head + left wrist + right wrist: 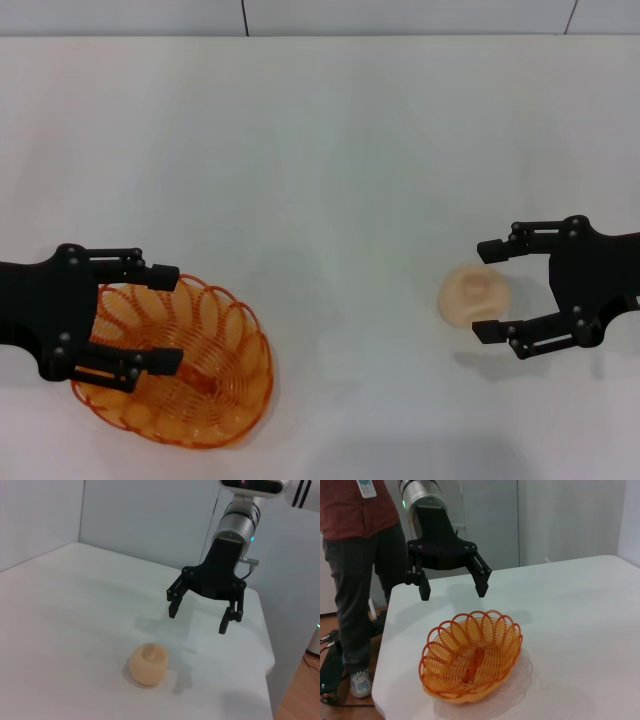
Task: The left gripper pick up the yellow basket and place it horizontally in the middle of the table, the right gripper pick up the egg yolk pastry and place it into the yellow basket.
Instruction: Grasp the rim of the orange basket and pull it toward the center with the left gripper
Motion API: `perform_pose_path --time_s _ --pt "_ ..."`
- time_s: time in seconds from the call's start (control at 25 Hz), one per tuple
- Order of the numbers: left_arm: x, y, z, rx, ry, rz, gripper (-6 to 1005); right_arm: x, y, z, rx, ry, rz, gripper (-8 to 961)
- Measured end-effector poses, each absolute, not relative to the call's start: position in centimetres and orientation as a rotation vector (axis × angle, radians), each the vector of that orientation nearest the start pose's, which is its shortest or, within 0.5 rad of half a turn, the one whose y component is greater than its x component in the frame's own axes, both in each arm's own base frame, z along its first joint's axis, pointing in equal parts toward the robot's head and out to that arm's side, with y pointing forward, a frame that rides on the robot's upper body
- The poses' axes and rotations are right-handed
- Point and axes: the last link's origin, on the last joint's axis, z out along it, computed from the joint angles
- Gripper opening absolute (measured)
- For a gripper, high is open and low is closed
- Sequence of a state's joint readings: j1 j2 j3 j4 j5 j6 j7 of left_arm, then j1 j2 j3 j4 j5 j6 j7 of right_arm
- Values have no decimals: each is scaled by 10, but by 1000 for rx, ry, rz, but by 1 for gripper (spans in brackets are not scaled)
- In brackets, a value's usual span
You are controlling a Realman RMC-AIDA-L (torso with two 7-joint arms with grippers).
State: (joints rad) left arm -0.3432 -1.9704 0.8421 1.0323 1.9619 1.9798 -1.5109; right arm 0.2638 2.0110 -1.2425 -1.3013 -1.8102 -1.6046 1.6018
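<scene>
The yellow basket point(250, 338), an oval orange wire basket, stands upright on the white table point(330, 150) at the near left. My left gripper point(170, 318) is open and hovers over the basket's left rim, touching nothing. The right wrist view shows the left gripper point(454, 594) clearly above the basket point(512, 636). The egg yolk pastry point(472, 296), a small cream bun, lies at the right. My right gripper point(484, 291) is open at the pastry's right side, both fingers well above it. In the left wrist view the right gripper point(197, 622) hangs above and behind the pastry point(148, 665).
A person in a red shirt point(360, 540) stands off the table's left edge point(382, 645). The table's right edge point(267, 645) lies just beyond the right gripper. A grey wall point(400, 15) runs along the far side.
</scene>
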Motion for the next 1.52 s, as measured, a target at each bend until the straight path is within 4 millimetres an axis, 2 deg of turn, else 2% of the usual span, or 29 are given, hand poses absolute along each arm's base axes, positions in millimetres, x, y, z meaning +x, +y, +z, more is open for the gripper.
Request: perform_pose_path --time_s 0.6,0.84,1.0,1.24,1.52 --pt "-265 267 74 -3030 -427 -553 854 209 292 30 -2954 170 412 842" --pt "-258 278 86 -3002 -549 -521 845 207 292 30 -2952 169 415 842" --pt "-256 290 101 -2963 -681 -415 839 206 293 31 -2950 168 418 841" --pt "-264 304 122 -2849 -931 -200 830 202 298 32 -2934 161 439 841" --pt "-269 318 134 -2730 -1111 101 820 198 303 32 -2923 148 444 842"
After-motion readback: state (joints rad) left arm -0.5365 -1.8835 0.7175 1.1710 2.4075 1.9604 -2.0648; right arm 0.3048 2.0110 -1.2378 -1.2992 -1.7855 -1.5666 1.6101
